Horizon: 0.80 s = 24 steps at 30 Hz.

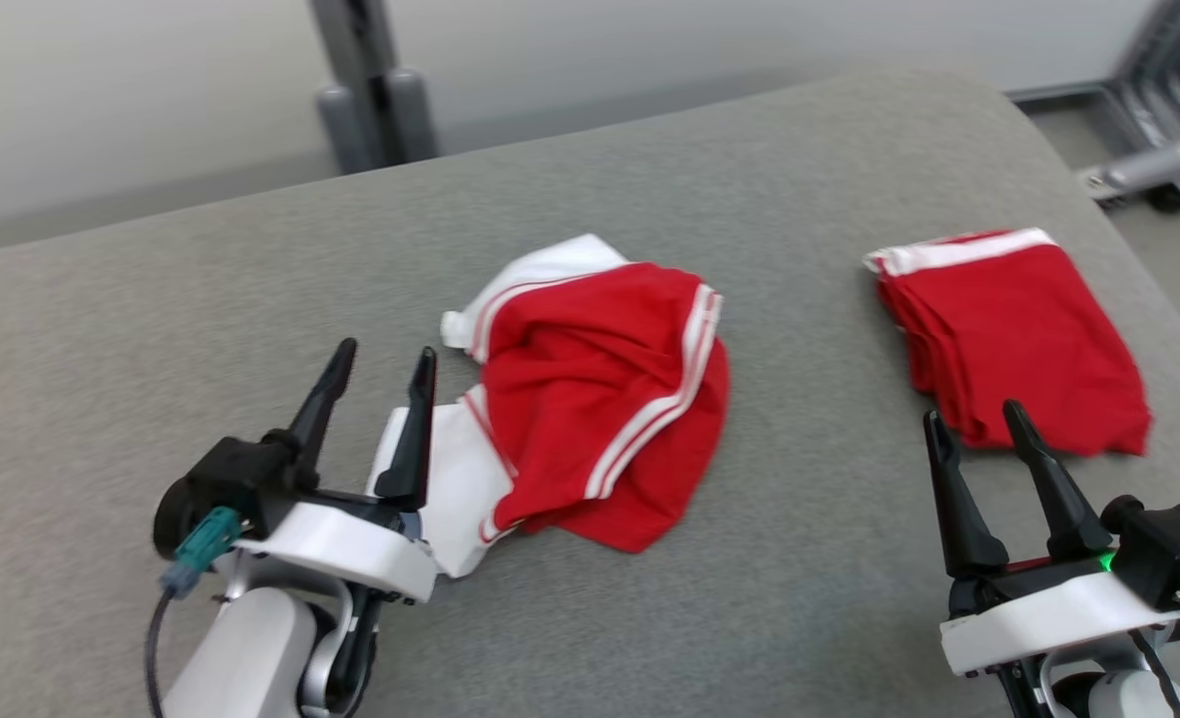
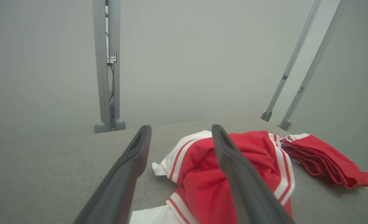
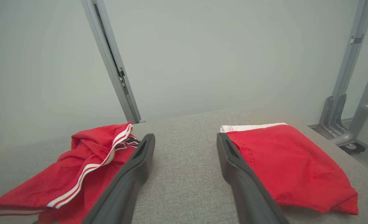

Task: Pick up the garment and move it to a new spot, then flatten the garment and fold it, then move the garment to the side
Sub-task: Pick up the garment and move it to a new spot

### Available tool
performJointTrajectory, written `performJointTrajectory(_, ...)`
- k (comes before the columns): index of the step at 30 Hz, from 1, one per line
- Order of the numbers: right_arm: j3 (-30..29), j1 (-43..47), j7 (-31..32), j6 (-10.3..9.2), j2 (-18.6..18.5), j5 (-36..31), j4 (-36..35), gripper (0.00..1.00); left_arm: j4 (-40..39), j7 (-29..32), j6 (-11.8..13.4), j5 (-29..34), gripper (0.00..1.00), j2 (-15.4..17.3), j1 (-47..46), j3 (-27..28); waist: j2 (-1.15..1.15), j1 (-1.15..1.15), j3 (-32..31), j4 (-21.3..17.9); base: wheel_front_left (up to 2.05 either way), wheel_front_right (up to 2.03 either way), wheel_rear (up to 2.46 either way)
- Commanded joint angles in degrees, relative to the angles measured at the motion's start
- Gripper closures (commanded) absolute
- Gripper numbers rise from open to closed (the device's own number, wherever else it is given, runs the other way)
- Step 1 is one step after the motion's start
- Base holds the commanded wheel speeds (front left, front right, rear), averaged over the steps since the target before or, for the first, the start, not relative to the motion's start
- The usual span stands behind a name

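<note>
A crumpled red garment with white stripes and white panels (image 1: 590, 399) lies in a heap at the middle of the grey table (image 1: 250, 299). In the left wrist view the crumpled garment (image 2: 208, 183) sits just beyond my fingers, partly behind the right one. My left gripper (image 1: 385, 354) hovers open at the heap's left edge, with its right finger over the white panel. My right gripper (image 1: 974, 419) stands open at the lower right, empty. In the right wrist view my right gripper (image 3: 185, 138) points at bare cloth between the heap (image 3: 78, 174) and a folded one.
A neatly folded red garment with a white band (image 1: 1013, 334) lies at the table's right side, just beyond my right gripper; the folded garment (image 3: 289, 165) shows right of my fingers. Grey metal posts (image 1: 375, 90) stand behind the table. The table's right edge (image 1: 1128, 229) drops off nearby.
</note>
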Motion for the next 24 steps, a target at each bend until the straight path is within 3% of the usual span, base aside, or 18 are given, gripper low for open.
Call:
performJointTrajectory(1,-0.6,-0.4,0.4,0.01,-0.3,-0.8,-0.1,0.0,-1.1,-0.3,0.9,0.2,0.0,1.0,1.1,1.0,0.0,0.0,-1.4,4.4,0.0,0.0,0.0)
performJointTrajectory(11,-1.1,-0.1,2.0,0.01,-0.3,-3.0,-0.2,0.0,-6.7,-0.5,4.1,-0.3,0.0,5.5,7.1,8.1,0.0,0.0,-3.4,11.6,0.0,0.0,0.0)
performJointTrajectory(24,-2.6,3.6,3.4,0.01,-0.3,-4.1,-0.8,0.0,-13.7,1.3,6.8,-0.4,0.0,10.1,16.4,11.2,0.0,0.0,-7.8,12.9,0.0,0.0,0.0)
